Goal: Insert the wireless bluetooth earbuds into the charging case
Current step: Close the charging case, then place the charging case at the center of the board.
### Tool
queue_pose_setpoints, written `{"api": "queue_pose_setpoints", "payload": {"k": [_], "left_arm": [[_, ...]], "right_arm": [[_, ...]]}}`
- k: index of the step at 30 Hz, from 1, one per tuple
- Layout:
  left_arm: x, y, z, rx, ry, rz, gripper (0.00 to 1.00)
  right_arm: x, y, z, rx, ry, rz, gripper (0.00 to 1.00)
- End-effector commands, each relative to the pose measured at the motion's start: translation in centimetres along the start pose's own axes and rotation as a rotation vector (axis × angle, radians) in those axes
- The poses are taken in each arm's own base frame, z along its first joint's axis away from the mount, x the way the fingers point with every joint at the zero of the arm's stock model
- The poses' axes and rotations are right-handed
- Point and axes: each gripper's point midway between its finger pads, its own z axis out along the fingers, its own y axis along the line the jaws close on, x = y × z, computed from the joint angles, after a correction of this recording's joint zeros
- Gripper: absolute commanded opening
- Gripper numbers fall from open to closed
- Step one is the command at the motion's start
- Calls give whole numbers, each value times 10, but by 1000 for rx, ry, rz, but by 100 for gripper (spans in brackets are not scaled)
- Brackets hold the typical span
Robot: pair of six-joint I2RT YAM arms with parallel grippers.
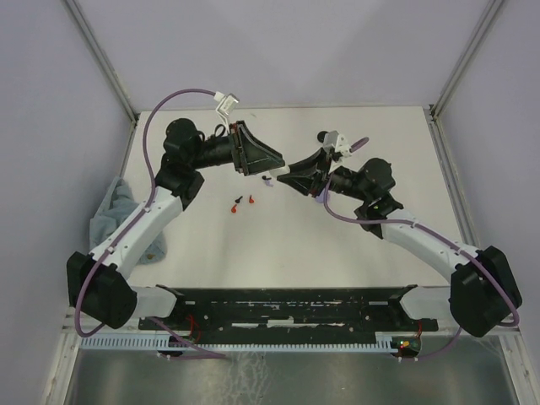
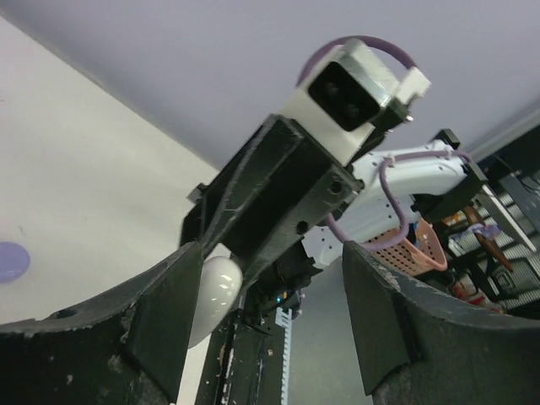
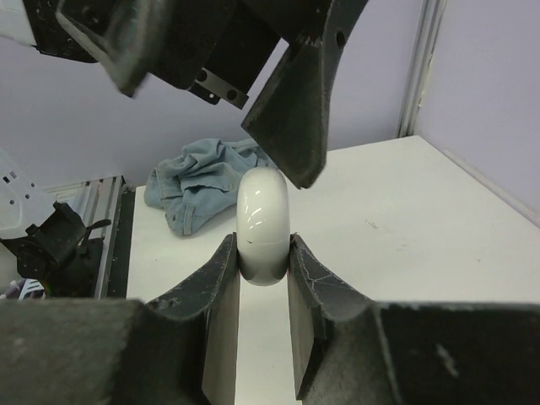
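Reaching in from the near left corner, the left arm bends at its elbow over a blue cloth (image 1: 118,215) by the left edge and levels out toward the middle of the tabletop (image 1: 380,135). The left gripper (image 1: 268,164) is spread wide. The right arm comes from the near right corner and points its right gripper (image 1: 285,175) at the left one, tips almost meeting. Two red earbuds (image 1: 251,201) lie loose on the table just nearer than both grippers, with a small lavender item (image 1: 267,180) under the tips; the case itself shows white between the tips.

The left wrist view shows the left fingers (image 2: 169,312) well apart, with the right gripper and its camera between them. A white charging case (image 2: 215,291) peeks out by the left finger. A lavender disc (image 2: 12,260) lies flat on the table at the picture's edge.

Only the right wrist view shows the grip plainly: the right gripper (image 3: 263,245) is clamped on the white case, which stands on edge between the pads, and the left fingers (image 3: 299,93) hang apart just above it. The cloth lies beyond.
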Motion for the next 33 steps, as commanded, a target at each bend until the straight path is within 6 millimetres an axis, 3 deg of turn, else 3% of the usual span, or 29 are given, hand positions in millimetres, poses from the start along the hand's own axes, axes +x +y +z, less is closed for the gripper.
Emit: {"api": "queue_pose_setpoints", "payload": {"k": [1, 5, 7, 10, 13, 19, 25, 33], "left_arm": [[-4, -42, -3, 182, 21, 52, 72], [-4, -45, -5, 187, 27, 73, 71], [0, -32, -5, 126, 33, 56, 71], [9, 4, -9, -56, 43, 78, 73], [19, 47, -25, -311, 45, 101, 75], [41, 123, -92, -827, 8, 99, 81], [61, 142, -139, -1053, -45, 99, 86], [79, 151, -159, -1128, -65, 61, 87]], "right_arm": [[-11, 3, 5, -28, -12, -6, 10], [3, 0, 2, -3, 36, 27, 11], [12, -5, -1, 39, 74, 62, 11], [43, -15, -14, 135, 188, 153, 11], [75, -19, -36, 237, 314, 228, 11], [142, -21, -93, 487, 556, 443, 12], [208, -14, -147, 717, 746, 683, 11], [272, -11, -176, 842, 905, 937, 14]]}}
